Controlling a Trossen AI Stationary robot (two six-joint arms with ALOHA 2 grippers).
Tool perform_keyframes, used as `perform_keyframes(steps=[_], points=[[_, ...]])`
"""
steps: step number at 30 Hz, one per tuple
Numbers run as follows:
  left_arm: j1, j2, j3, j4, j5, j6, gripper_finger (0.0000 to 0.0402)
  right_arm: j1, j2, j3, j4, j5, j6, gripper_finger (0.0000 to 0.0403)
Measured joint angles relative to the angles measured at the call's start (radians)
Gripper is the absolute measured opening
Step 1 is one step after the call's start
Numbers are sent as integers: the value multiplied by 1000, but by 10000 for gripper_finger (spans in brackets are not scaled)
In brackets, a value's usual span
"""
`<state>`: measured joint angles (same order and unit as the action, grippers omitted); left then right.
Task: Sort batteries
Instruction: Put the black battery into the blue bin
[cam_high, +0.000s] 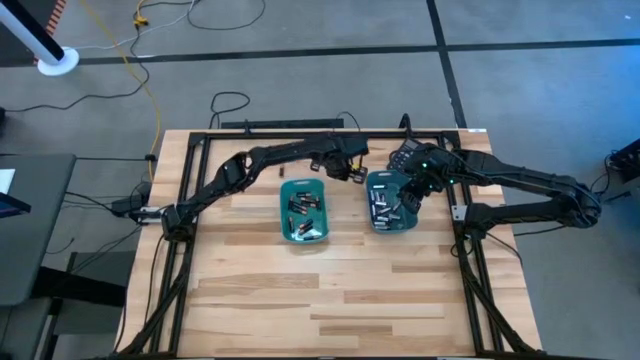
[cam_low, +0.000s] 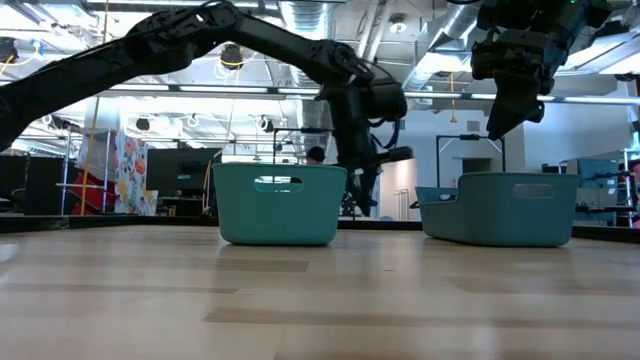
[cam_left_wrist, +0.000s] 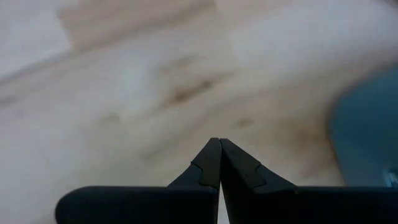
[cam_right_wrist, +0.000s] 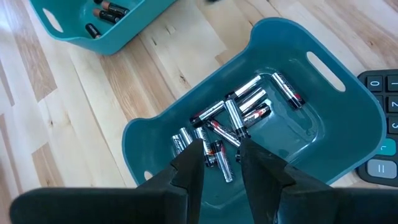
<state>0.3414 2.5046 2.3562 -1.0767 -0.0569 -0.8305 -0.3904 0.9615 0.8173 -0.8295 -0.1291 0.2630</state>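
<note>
Two teal trays stand on the wooden table. The left tray (cam_high: 285, 200) holds several batteries (cam_high: 304, 212). In the right tray (cam_right_wrist: 348, 112), more batteries (cam_right_wrist: 233, 118) lie in a heap on the floor. My left gripper (cam_high: 355, 172) is shut with nothing between its fingers. It hangs over bare wood (cam_left_wrist: 155, 93) between the two trays, toward the table's far edge. My right gripper (cam_right_wrist: 221, 155) is open above the right tray's battery heap, its fingers pointing steeply down. In the low view, my right gripper (cam_low: 497, 125) is clear of the tray's rim.
A black calculator (cam_right_wrist: 379, 124) lies on the table just beyond the right tray. A black frame (cam_high: 300, 133) runs round the table's edges. Bare wood (cam_high: 330, 290) fills the table's near half.
</note>
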Motion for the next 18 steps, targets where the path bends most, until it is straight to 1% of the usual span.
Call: perform_keyframes(steps=[8,13,18], points=[[-133,-4,0,5,0,77,0,0,0,0,5,0,0,122],[-219,-4,0,33,-1,110,0,4,0,0,45,0,3,122],[-277,-4,0,32,-5,130,0,4,0,0,87,0,69,122]])
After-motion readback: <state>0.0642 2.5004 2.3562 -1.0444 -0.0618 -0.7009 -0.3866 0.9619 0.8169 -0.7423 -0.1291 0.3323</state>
